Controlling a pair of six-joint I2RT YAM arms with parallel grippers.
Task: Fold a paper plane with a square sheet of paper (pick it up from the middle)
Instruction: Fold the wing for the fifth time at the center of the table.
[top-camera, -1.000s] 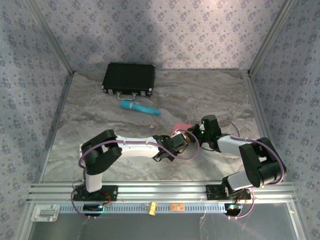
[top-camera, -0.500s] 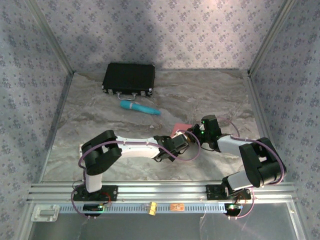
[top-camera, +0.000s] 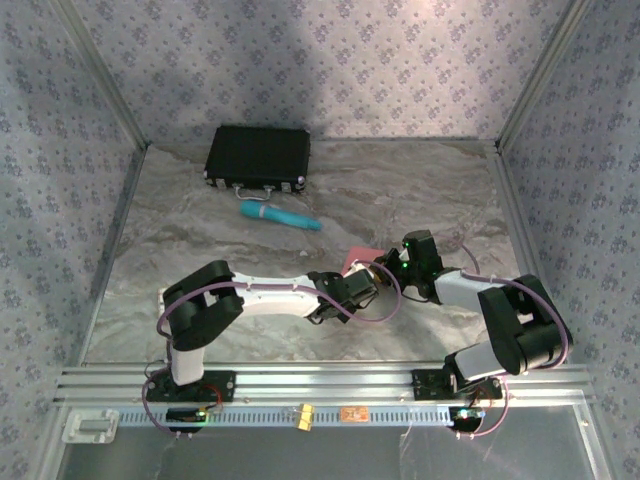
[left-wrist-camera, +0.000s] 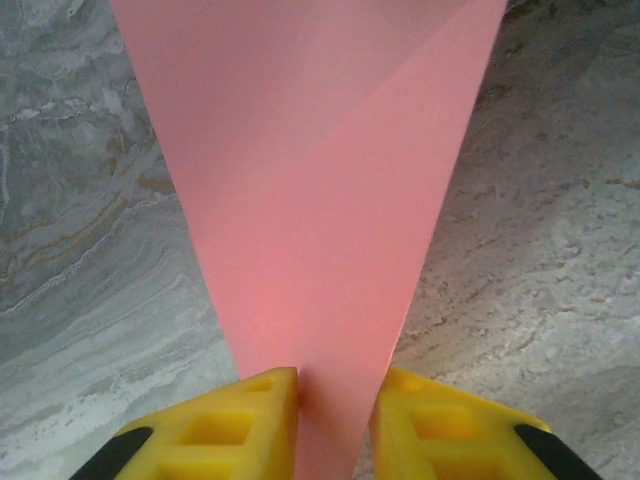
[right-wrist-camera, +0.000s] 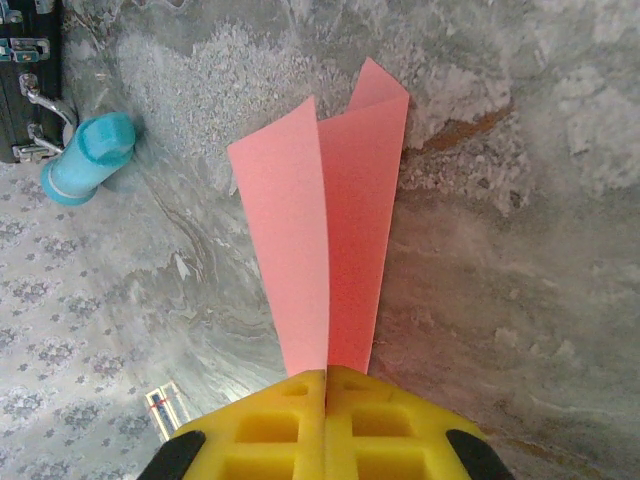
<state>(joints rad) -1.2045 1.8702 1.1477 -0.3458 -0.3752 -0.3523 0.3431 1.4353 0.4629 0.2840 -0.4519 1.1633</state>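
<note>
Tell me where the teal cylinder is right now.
In the top view the teal cylinder lies left of centre toward the back, just in front of the black case and apart from the pink paper.

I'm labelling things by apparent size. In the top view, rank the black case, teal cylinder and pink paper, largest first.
1. black case
2. teal cylinder
3. pink paper, which is mostly hidden, so only its visible part ranks last; its full size can't be judged here.
</note>
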